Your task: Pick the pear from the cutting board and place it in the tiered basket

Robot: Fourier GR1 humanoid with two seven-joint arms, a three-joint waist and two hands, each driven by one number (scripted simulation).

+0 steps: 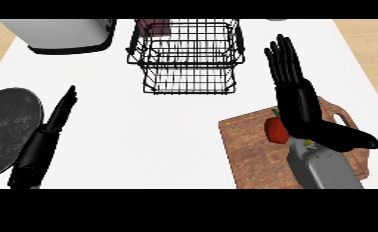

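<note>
Nearest, at the counter's [184, 141] front right corner: a wooden board [247, 151], handle hole toward the right edge. On the board's middle, a red bell pepper [276, 130] with a green stem, partly hidden behind the right hand [299, 103]. Right hand poised over the board's far half, fingers straight and pressed together pointing toward the far edge, thumb stuck out to the right; not curled round anything, bell pepper just at its left flank, green pear hidden under the hand, contact impossible to judge. At the front left edge: left hand [55, 118], fingers straight and together, resting beside a dark round pan [16, 121]; holding nothing.

Farther back, mid-counter toward the far edge: black wire basket [186, 56], two tiers, open on top, something dark red behind its far left corner. At the far left corner: a grey appliance [63, 35].

Step in hand, judged: closing in on the pear, grasp not yet made. To do well: draw the right hand back toward the near edge so the pear sits between thumb and fingers, lower, then curl round its widest part, clear of the stem. Lift straight up before travelling, high enough to pass the basket's near rim, then set down inside a tier rather than letting go from above. Likely to roll if nudged sideways.
</note>
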